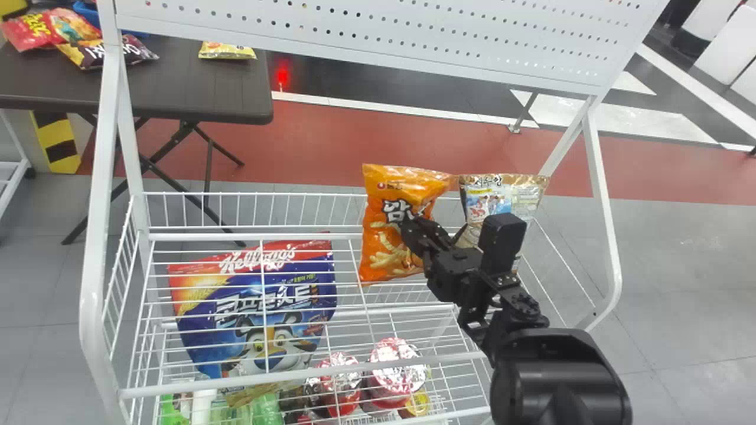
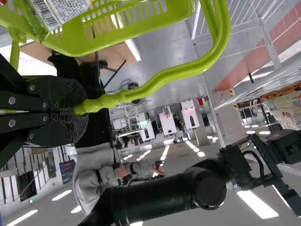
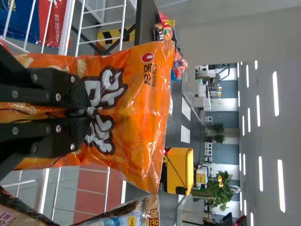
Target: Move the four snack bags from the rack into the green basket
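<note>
In the head view my right gripper (image 1: 411,229) is at the front of an orange snack bag (image 1: 378,236) at the back of the white wire rack (image 1: 195,236). The right wrist view shows that gripper (image 3: 88,111) shut on the face of the orange bag (image 3: 141,117), pinching a fold. To the bag's right stands a brown and silver bag (image 1: 502,198), partly behind the arm. In the left wrist view my left gripper (image 2: 81,111) is shut on the handle of the green basket (image 2: 117,30). A packet with a barcode (image 2: 66,10) lies in the basket.
A large blue and red bag (image 1: 266,319) stands in the rack's left part. Red-lidded cups (image 1: 396,366) sit low in the rack. A perforated white panel (image 1: 366,29) spans the top. Behind is a dark table (image 1: 195,88) with several snack bags.
</note>
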You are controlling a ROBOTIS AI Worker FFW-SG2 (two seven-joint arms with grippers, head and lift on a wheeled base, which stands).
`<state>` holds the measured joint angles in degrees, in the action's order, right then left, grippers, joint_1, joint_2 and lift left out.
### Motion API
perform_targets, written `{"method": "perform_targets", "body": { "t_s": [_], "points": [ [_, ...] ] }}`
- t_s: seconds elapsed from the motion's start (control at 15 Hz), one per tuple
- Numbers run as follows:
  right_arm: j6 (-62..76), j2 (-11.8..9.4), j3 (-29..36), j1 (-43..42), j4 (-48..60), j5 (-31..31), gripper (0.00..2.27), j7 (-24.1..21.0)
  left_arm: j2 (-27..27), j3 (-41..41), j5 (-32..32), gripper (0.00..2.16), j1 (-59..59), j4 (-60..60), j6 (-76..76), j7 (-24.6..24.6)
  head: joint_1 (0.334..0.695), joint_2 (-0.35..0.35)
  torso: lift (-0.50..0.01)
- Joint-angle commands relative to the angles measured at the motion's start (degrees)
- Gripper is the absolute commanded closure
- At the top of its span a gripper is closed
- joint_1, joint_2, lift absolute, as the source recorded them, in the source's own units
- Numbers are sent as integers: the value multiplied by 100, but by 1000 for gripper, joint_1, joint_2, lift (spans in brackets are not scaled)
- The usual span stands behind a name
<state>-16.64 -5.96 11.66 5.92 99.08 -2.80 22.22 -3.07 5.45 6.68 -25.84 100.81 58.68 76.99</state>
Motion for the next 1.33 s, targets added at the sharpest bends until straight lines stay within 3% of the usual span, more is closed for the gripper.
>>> {"method": "perform_targets", "body": {
  "t_s": [0.0,0.27,0.6,0.8,1.27],
  "points": [
    [-512,7,56,568,973,-98,2138,10,0,0,9,1787,-9,0,-1,1,695,-350,0],
    [-1865,33,399,1825,3039,-643,2138,309,9,18,9,1787,-9,9,-18,-8,695,-350,0],
    [-4836,183,1383,2660,4542,-1566,2138,1434,35,62,-26,1787,18,-18,-1,-35,695,-350,0],
    [-5961,271,1541,2941,4550,-1566,2138,2023,35,62,-26,1787,35,-35,-1,-52,695,-350,0],
    [-5574,104,539,3248,3100,-1012,2138,2120,35,62,-9,1787,53,-62,-1,-52,695,-350,0]
  ]
}}
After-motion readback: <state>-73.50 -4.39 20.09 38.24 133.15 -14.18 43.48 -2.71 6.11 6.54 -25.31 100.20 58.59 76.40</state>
